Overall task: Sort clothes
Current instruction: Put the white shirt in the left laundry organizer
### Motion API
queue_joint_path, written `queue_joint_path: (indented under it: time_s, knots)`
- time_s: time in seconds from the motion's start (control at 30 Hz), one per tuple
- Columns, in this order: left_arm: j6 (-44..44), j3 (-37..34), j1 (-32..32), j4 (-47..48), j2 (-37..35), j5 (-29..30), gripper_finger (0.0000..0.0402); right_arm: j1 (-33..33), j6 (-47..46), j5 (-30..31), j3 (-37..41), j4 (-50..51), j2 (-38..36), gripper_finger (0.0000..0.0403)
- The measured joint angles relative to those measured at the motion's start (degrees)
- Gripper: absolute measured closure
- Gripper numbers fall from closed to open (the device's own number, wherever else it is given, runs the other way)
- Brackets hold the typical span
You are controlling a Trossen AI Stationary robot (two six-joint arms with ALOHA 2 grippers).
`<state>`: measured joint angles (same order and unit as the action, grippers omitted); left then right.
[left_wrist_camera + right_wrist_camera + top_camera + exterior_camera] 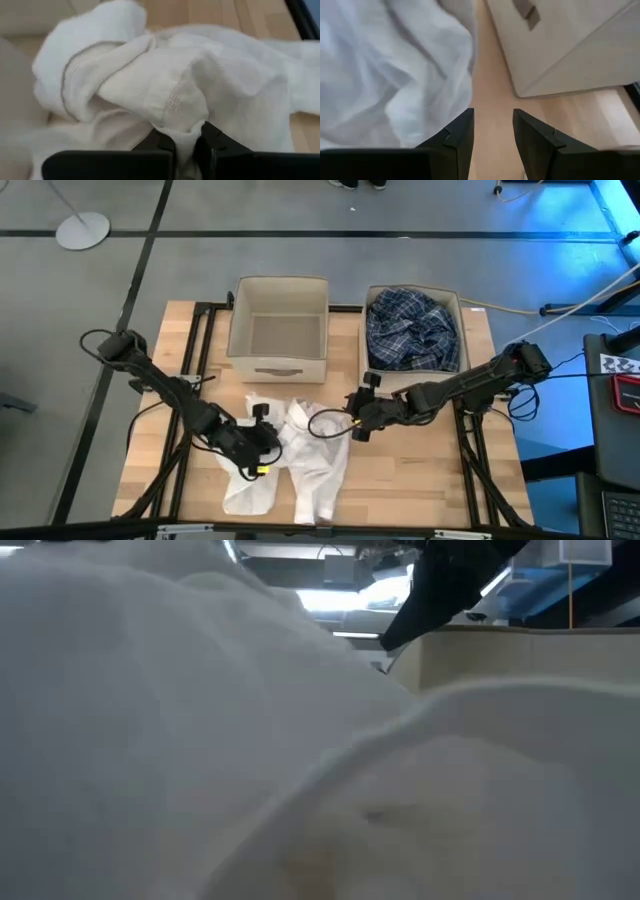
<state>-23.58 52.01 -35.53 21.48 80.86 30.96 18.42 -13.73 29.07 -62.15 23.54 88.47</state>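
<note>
A white shirt lies crumpled on the table's near middle and fills the low view. My left gripper is at the pile's left part, shut on white cloth. My right gripper is open and empty just right of the pile, its fingers over bare wood with the white cloth beside them. A blue-and-white plaid shirt lies in the right beige box. The dark green and dark grey garments are out of view. My left gripper pinches a bunched fold of the white shirt between its two fingers. The cloth bulges up ahead of the fingers in several layers. The rest of the shirt lies slack on the table.
The left beige box stands open at the table's far middle, its bottom bare; its wall shows in the right wrist view. Bare wood lies at the table's near left and near right.
</note>
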Motion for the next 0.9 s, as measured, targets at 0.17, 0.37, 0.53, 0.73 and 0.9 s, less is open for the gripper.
queue_joint_path:
  time_s: [0.17,0.37,0.53,0.73,0.9]
  knots:
    - [4.2,0.8,0.0,-1.6,-2.9,0.6,0.0385,0.0,-1.3,-1.3,0.0,0.2,-0.1,0.0263]
    - [12.9,6.8,0.2,-0.8,-9.3,3.5,0.0384,0.0,-1.3,-1.6,0.0,0.1,-0.1,0.0263]
    - [23.3,11.5,0.4,-0.4,-14.2,10.4,0.0386,0.0,-1.4,-1.6,0.0,0.1,-0.1,0.0263]
    - [36.0,16.8,2.8,-1.3,-17.8,21.2,0.0386,0.0,-1.4,-1.6,0.0,0.1,-0.2,0.0263]
    - [49.8,20.8,7.1,-7.8,-18.3,26.5,0.0384,0.0,-1.4,-1.2,0.0,0.1,-0.2,0.0263]
